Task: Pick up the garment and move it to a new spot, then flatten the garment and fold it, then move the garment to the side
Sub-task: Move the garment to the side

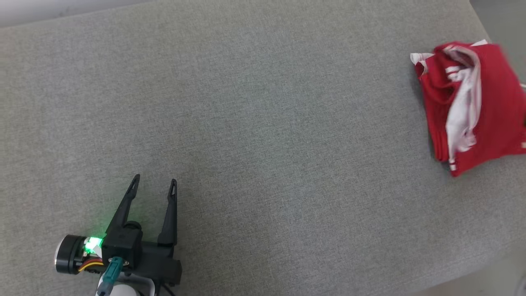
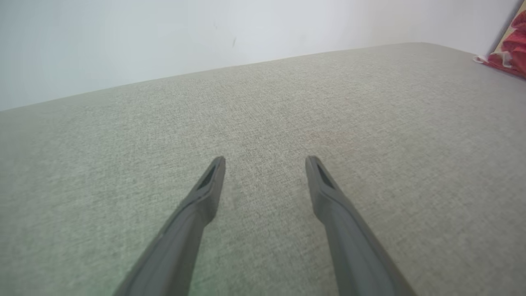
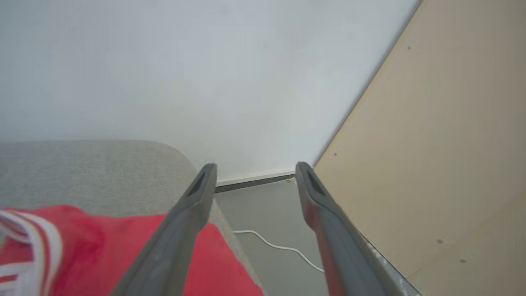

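Item: red garment [image 1: 468, 107] with white trim and stripes, folded into a thick, somewhat rumpled packet.
Support: grey fabric surface [image 1: 254, 123], woven texture, with a rounded corner.
Garment, head view: at 3 o'clock, lying on the right-hand end of the surface. Its outer side runs past the picture's edge. White trim crosses the middle of the packet, and a pale collar piece sits at its 11 o'clock corner.
Garment, left wrist view: a small red patch at 2 o'clock, at the far corner of the surface.
Garment, right wrist view: at 8 o'clock, lying flat by the rounded corner of the surface, with white stripes at the picture's left edge.
Left gripper [image 1: 154, 179]: at 7 o'clock in the head view, tips pointing toward 12 o'clock, well apart from the garment.
Left jaws: spread wide, with nothing between them but bare grey fabric.
Left wrist fitting: green light [image 1: 93, 242] lit on the dark housing.
Right gripper [image 3: 255, 165]: poised at the garment's outer edge, pointing out past the corner of the surface.
Right jaws: spread wide and gripping nothing. One jaw crosses in front of the red cloth, and whether it touches cannot be told.
Background, right wrist view: pale wall [image 3: 164, 74] at 12 o'clock, beige panel [image 3: 444, 144] at 3 o'clock, grey floor [image 3: 267, 209] at 6 o'clock.
Loose item: white cable [image 3: 283, 248] lying on the floor, between the jaws in that view.
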{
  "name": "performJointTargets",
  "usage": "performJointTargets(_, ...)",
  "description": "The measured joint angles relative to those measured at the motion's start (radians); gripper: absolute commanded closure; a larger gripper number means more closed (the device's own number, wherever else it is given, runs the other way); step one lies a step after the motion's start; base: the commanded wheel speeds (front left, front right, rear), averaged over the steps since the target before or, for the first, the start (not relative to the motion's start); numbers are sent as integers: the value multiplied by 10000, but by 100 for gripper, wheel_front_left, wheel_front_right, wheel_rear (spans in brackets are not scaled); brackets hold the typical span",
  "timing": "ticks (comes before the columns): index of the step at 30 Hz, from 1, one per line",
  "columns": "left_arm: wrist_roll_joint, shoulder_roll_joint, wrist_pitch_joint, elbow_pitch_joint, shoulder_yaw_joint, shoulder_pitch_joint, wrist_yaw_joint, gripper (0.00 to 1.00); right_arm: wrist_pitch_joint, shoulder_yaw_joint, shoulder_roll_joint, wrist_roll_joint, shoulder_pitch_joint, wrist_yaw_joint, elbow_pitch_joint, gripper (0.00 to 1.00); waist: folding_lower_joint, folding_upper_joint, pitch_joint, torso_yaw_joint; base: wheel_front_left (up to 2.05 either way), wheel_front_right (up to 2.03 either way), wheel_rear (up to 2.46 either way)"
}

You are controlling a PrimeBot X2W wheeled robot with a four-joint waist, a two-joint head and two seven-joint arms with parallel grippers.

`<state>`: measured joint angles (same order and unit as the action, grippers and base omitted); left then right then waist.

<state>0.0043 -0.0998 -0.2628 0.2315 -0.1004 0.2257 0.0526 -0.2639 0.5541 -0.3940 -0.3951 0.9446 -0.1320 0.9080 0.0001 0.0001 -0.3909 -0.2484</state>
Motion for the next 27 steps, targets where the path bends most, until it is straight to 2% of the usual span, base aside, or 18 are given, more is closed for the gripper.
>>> performJointTargets(3,-48,-21,0,0,29,-67,-48,0,0,-485,560,330,-106,0,-663,0,-1,0,144,32,0,0,0)
performJointTargets(9,-163,29,2,19,81,-235,-84,0,0,-2562,1624,2155,-1190,0,-2266,0,-1,0,503,51,0,0,0)
performJointTargets(15,-339,190,2,36,151,-416,-174,0,-2,-4328,2301,3695,-2657,0,-3471,0,-1,-1,929,123,0,0,0)
performJointTargets(22,-468,339,2,48,230,-665,-171,0,0,-5595,2963,4481,-4464,0,-3871,0,-2,-1,1398,477,0,0,0)
performJointTargets(27,-570,389,2,123,345,-949,-163,0,0,-5864,3187,4637,-5491,0,-3758,0,-2,-2,1720,858,0,0,0)
